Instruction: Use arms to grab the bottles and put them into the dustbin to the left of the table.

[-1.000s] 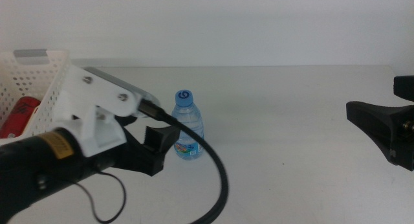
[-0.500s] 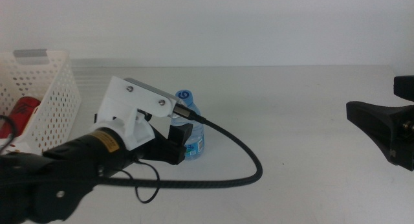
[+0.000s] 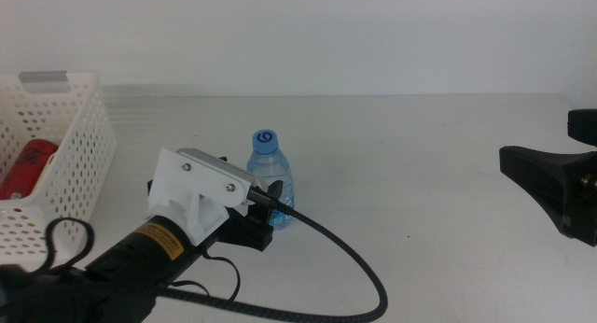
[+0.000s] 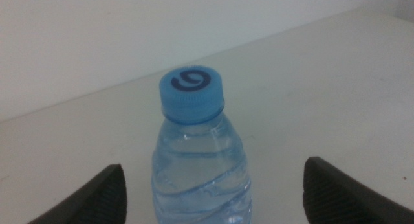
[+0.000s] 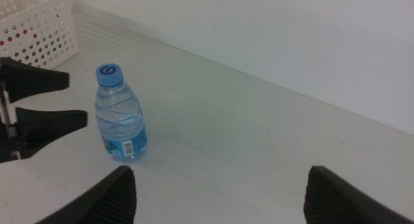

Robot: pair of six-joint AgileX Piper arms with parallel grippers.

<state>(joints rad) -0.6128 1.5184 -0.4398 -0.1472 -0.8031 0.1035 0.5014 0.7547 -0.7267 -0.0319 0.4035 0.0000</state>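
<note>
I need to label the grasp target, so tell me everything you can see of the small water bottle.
The water bottle is small, clear ribbed plastic, with a blue cap bearing a dark swirl and a blue label low on its body. It stands upright on the white table, cap on, right of the dustbin. The left gripper is open, its jaws just short of the bottle and not visibly touching it. The right gripper waits apart, open.

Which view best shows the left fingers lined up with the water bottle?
The left wrist view: the water bottle stands centred ahead of the open left gripper fingers. The middle view hides them behind the wrist mount; the right wrist view shows both beside it.
</note>
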